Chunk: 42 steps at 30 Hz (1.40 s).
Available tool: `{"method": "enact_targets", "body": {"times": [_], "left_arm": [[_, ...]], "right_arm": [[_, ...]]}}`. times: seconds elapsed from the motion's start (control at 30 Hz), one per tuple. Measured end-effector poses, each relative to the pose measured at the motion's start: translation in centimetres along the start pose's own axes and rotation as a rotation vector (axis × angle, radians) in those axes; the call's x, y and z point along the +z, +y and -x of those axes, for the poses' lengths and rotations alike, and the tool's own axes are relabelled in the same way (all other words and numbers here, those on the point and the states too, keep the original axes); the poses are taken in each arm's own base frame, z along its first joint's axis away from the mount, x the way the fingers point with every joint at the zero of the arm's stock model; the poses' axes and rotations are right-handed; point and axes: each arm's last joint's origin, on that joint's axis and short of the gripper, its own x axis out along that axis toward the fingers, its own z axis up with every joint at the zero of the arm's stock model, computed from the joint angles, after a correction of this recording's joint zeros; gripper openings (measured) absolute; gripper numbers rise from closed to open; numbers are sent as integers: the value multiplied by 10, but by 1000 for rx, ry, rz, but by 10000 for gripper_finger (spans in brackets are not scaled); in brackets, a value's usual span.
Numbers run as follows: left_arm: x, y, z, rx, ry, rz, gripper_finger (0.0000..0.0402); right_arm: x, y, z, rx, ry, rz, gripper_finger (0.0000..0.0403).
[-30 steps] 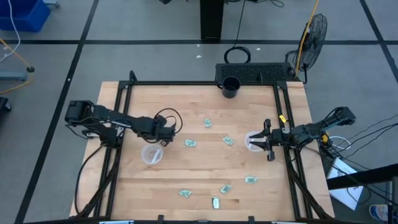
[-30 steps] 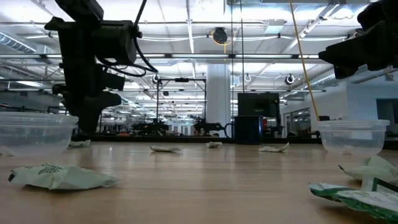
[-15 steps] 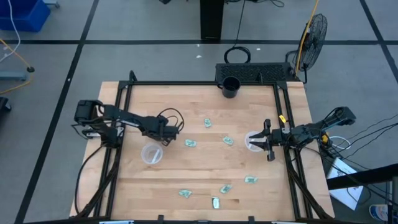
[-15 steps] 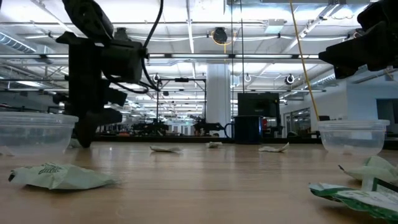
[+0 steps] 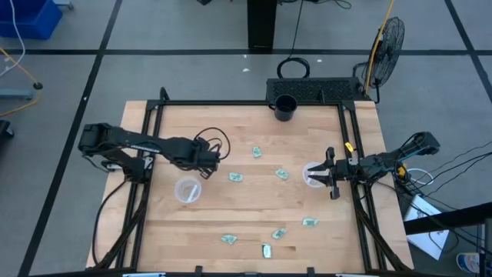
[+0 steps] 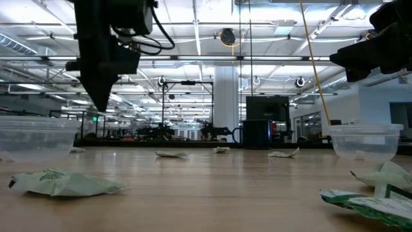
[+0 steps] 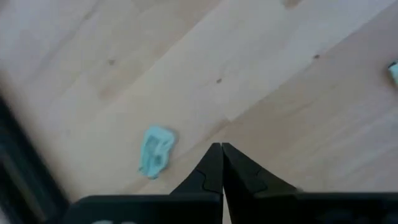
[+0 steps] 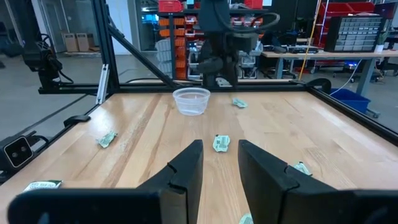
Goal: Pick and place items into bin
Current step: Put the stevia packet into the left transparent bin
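My left pincer (image 5: 213,157) hangs above the worktop (image 5: 246,215) in its left half, just up from a clear cup (image 5: 187,190) and left of the nearest packet (image 5: 236,177); through my left wrist camera its fingers (image 7: 211,171) are pressed together with nothing between them, and one pale teal packet (image 7: 155,151) lies flat on the wood near their tips, not touching. From table height that pincer (image 6: 102,96) points straight down, its tip clear of the wood. My right pincer (image 5: 330,174) waits at the right edge, fingers (image 8: 186,168) spread apart and holding nothing, with a second clear cup (image 5: 313,175) just beside them. The packets are all loose on the worktop: two (image 5: 257,152) up the middle, one (image 5: 282,175) near the right cup, one (image 5: 310,222) lower right, and three more (image 5: 229,239) (image 5: 278,233) (image 5: 266,250) in a cluster near the front edge. None sits in either cup that I can see. A dark mug (image 5: 284,108) stands at the back edge. From table height a crumpled packet (image 6: 61,182) lies close on the left and another (image 6: 367,203) on the right. My right wrist camera looks across a packet (image 8: 221,143) toward the far cup (image 8: 191,101) and my other arm (image 8: 221,37) behind it
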Motion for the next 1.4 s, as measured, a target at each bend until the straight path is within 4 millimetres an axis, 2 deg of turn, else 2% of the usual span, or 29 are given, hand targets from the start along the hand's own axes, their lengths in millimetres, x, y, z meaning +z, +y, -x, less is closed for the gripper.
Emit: {"method": "enact_targets", "body": {"times": [0.1,0.17,0.33,0.53,0.7,0.87,1.3,1.4], "left_arm": [[0,1,7,5,5,-30,6],[-4,3,2,30,26,-73,13],[-9,12,-22,91,98,-81,61],[-15,26,-52,86,201,66,148],[-21,29,-75,25,195,84,175],[-26,37,-85,87,184,95,157],[-13,53,-93,128,153,145,20],[-10,53,-94,114,142,142,10]], "right_arm": [[0,0,0,0,2,-4,94],[0,0,0,0,2,-22,94],[-1,0,0,1,5,-46,94],[-1,0,0,1,9,-42,93],[-1,0,0,1,11,-36,94],[-1,0,0,1,13,-35,93],[-2,0,0,1,16,-34,94],[-2,0,0,1,16,-34,94]]}}
